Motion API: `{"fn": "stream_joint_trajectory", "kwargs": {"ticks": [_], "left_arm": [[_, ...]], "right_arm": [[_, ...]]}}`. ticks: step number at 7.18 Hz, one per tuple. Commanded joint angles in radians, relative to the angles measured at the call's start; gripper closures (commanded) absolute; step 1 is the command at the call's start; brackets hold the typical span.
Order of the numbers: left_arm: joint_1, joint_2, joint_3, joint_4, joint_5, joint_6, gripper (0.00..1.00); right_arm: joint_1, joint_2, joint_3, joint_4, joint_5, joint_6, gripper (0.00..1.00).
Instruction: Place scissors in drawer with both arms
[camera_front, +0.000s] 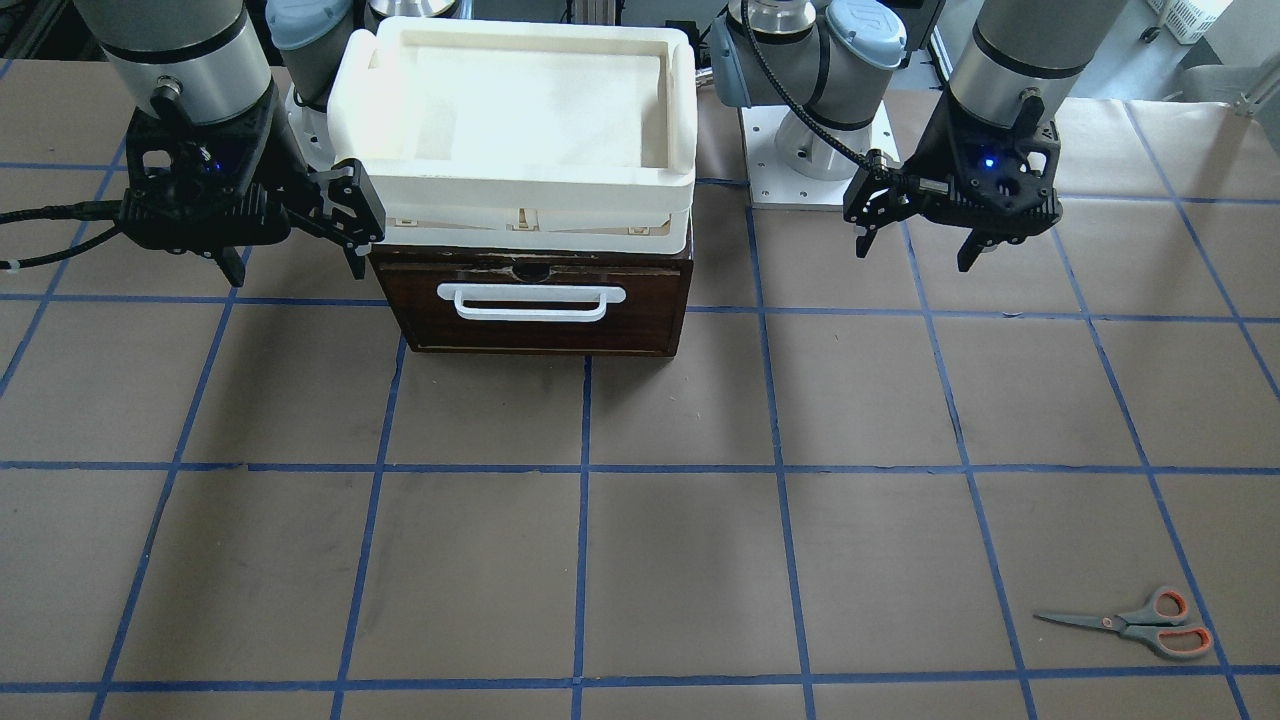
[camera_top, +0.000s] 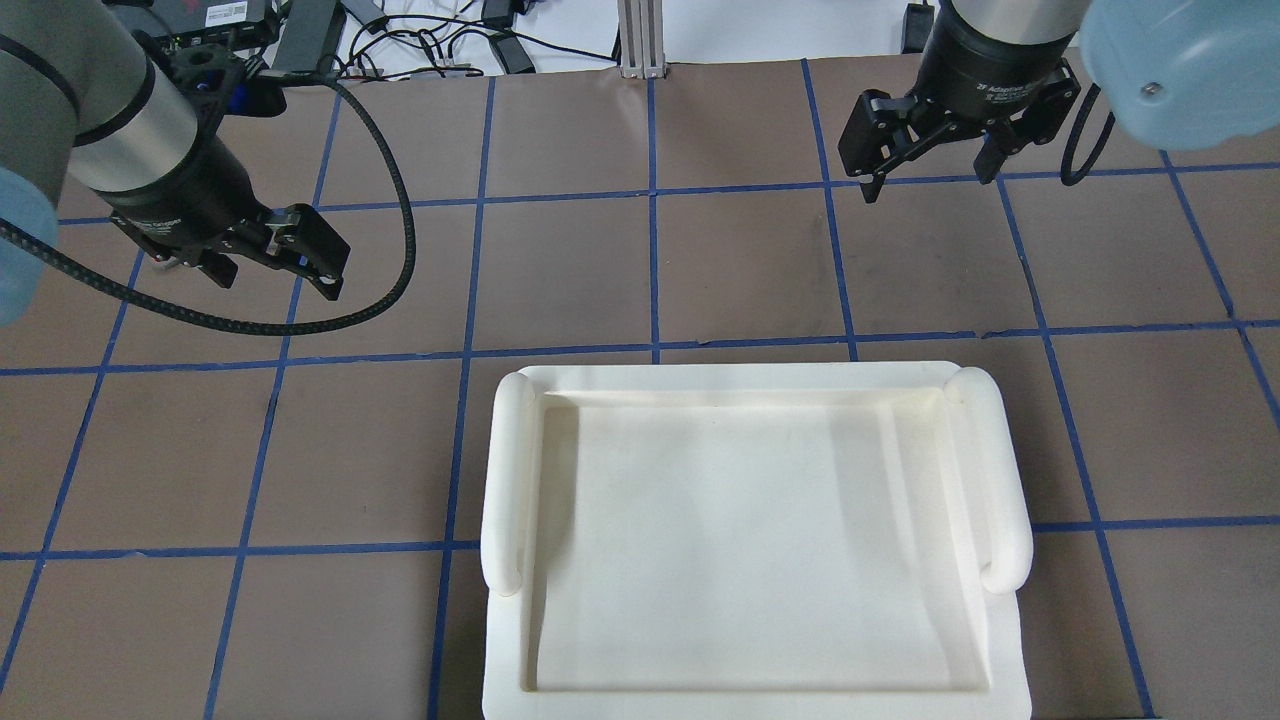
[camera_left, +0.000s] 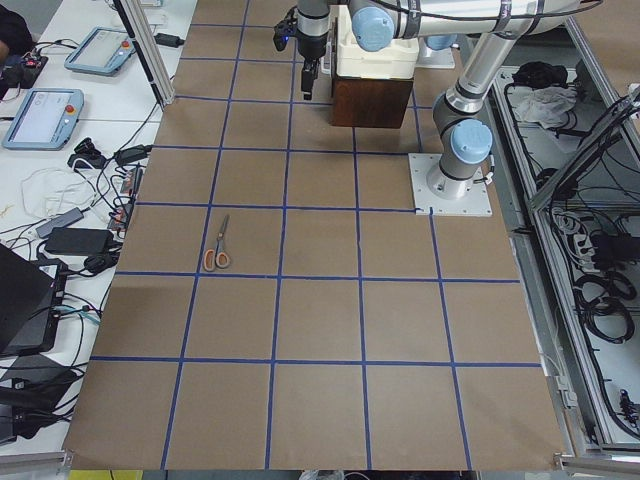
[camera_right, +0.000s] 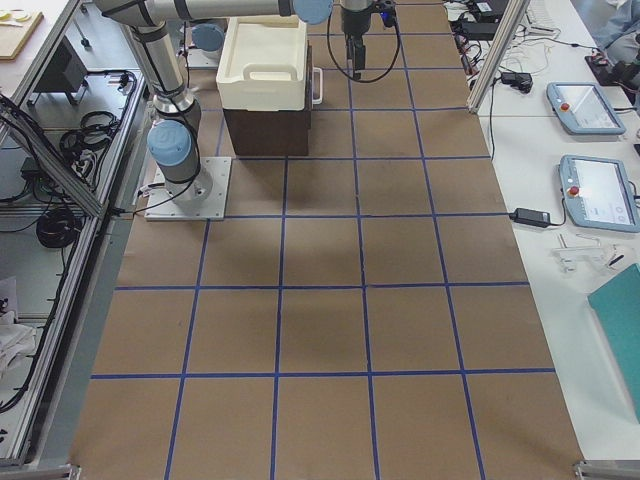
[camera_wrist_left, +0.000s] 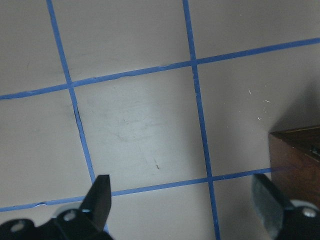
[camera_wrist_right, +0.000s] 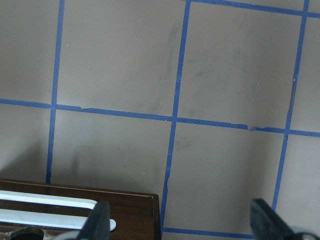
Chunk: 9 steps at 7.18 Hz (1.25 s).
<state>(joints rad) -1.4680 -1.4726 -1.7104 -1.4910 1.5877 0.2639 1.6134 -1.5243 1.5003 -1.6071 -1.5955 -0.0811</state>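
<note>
The scissors (camera_front: 1130, 622) lie flat on the brown table, far from the robot on its left side; they also show in the exterior left view (camera_left: 217, 250). The dark brown drawer (camera_front: 540, 300) is closed, its white bar handle (camera_front: 530, 302) facing away from the robot. My left gripper (camera_front: 915, 255) hangs open and empty above the table, well to the drawer's side and far from the scissors. My right gripper (camera_front: 296, 272) is open and empty close beside the drawer's other side. The right wrist view shows the drawer front (camera_wrist_right: 75, 210) below its open fingers.
A cream-white plastic tray (camera_front: 510, 190) sits on top of the drawer box and fills the lower overhead view (camera_top: 510, 470). The left arm's base plate (camera_front: 820, 180) is bolted beside the drawer. Desks with tablets (camera_left: 40, 110) border the table's far edge.
</note>
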Motion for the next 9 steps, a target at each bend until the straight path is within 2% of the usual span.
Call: {"fn": "stream_joint_trajectory", "kwargs": {"ticks": [1, 3, 4, 5, 6, 9], "left_arm": [[0.000, 0.000, -0.002, 0.000, 0.000, 0.000, 0.00], [0.000, -0.002, -0.002, 0.000, -0.002, 0.000, 0.00], [0.002, -0.002, -0.008, 0.000, 0.001, 0.000, 0.00], [0.017, -0.005, -0.006, 0.002, 0.000, 0.012, 0.00], [0.046, -0.009, -0.003, 0.014, -0.003, 0.150, 0.00], [0.231, -0.063, -0.002, 0.021, -0.005, 0.659, 0.00]], "right_arm": [[0.000, 0.007, 0.003, -0.017, 0.003, 0.000, 0.00], [0.011, 0.009, 0.005, -0.019, 0.003, -0.003, 0.00], [0.028, 0.030, 0.000, -0.020, 0.020, -0.056, 0.00], [0.036, 0.065, 0.000, -0.020, 0.028, -0.186, 0.00], [0.036, 0.102, -0.002, -0.020, 0.046, -0.204, 0.00], [0.089, 0.150, 0.000, -0.022, 0.227, -0.201, 0.00]]}}
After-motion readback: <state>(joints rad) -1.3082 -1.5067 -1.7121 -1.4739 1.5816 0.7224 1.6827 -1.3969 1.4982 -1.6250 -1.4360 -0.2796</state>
